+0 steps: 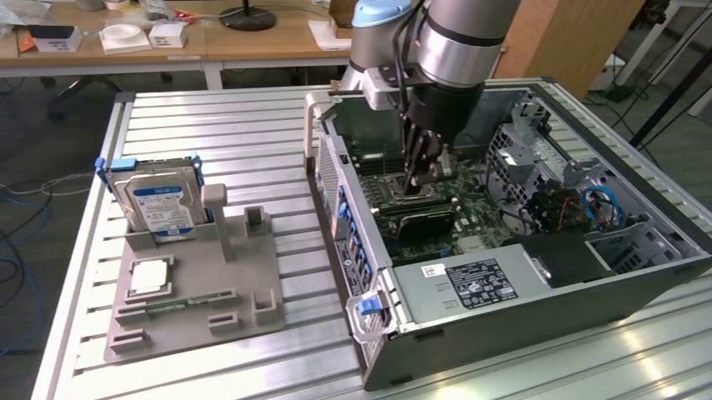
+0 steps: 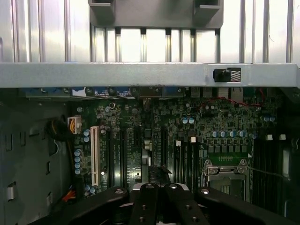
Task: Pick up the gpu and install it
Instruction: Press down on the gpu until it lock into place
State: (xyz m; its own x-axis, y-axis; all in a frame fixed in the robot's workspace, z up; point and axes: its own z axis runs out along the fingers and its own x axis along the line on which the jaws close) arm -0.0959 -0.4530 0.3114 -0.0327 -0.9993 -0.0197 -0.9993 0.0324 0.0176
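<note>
My claw (image 1: 421, 185) hung down inside the open computer box (image 1: 651, 279), over the green board. Its fingers (image 2: 145, 199) were pressed together. The dark card (image 1: 418, 221) stood on the board right under my fingertips, near the middle of the box. I was not pinching it. To the left, on the metal table (image 1: 223, 125), the hard drive (image 1: 162, 204) stood in a gray holder (image 1: 250, 312).
</note>
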